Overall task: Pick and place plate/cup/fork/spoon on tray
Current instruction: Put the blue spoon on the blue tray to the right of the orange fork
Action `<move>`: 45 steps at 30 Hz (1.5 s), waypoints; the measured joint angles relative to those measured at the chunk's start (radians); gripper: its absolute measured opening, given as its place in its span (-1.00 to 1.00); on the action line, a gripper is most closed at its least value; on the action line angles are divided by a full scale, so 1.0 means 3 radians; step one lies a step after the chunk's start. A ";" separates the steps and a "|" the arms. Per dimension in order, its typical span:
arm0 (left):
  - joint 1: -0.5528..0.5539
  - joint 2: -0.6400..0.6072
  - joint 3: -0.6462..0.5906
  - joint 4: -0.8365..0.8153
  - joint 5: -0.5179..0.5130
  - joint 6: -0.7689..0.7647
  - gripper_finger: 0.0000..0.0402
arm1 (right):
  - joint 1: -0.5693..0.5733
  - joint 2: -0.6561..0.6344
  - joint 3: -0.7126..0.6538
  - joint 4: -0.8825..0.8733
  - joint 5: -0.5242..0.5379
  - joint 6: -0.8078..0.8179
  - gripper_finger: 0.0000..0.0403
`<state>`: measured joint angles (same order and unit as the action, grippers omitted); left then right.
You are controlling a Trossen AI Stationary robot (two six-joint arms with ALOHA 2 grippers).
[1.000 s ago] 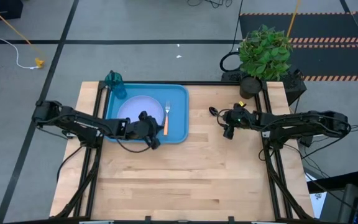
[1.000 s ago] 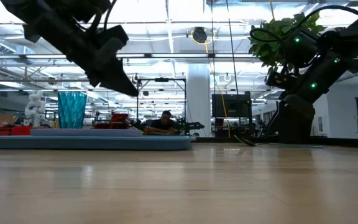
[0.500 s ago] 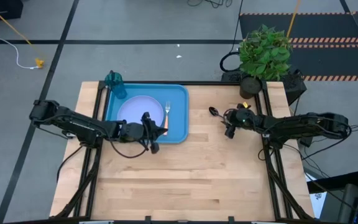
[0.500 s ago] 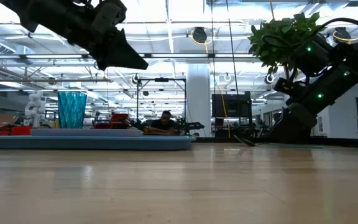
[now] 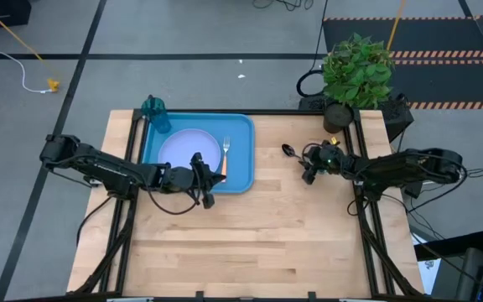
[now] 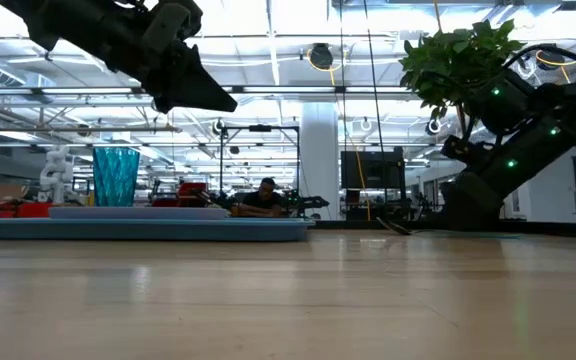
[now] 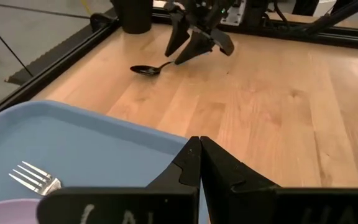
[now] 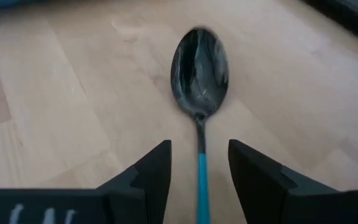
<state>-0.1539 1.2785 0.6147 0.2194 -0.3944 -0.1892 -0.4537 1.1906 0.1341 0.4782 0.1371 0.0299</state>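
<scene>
On my left the cup (image 5: 153,107) stands at the tray's (image 5: 243,151) far left corner, with the plate (image 5: 183,148) lying flat inside and the fork (image 5: 224,157) beside it on the tray. My left gripper (image 5: 206,186) hangs over the tray's near edge, fingers pressed together, empty. Further right, my right gripper (image 8: 199,167) is low over the table, fingers parted either side of the spoon's (image 8: 199,74) blue handle, not clamped

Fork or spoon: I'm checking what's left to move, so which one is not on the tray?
The spoon. It lies on the bare table by the right gripper, fingers astride its blue handle; the fork lies in the tray.
</scene>
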 joint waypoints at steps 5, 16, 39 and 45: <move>0.0000 0.0000 0.0000 0.0002 0.0000 0.0009 -0.97 | -0.0004 0.0345 0.0001 0.0305 -0.0026 0.0050 -0.17; -0.0076 0.0000 0.0000 0.0009 0.0027 -0.0024 -0.97 | -0.0032 0.0758 0.0011 0.0540 -0.0010 0.0221 -0.68; 0.0038 -0.0018 0.0003 -0.0878 0.0031 -0.0149 -0.97 | 0.1118 0.0479 0.0649 -0.0165 0.0651 0.1605 -0.99; -0.0006 -0.0281 0.0001 -0.1320 0.0048 -0.0236 -0.97 | 0.1550 0.0484 0.1386 -0.0846 0.1402 0.1609 -1.00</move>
<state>-0.1556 1.1943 0.6151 -0.1766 -0.3801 -0.2601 0.0114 1.3358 0.5500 0.2242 0.5577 0.5125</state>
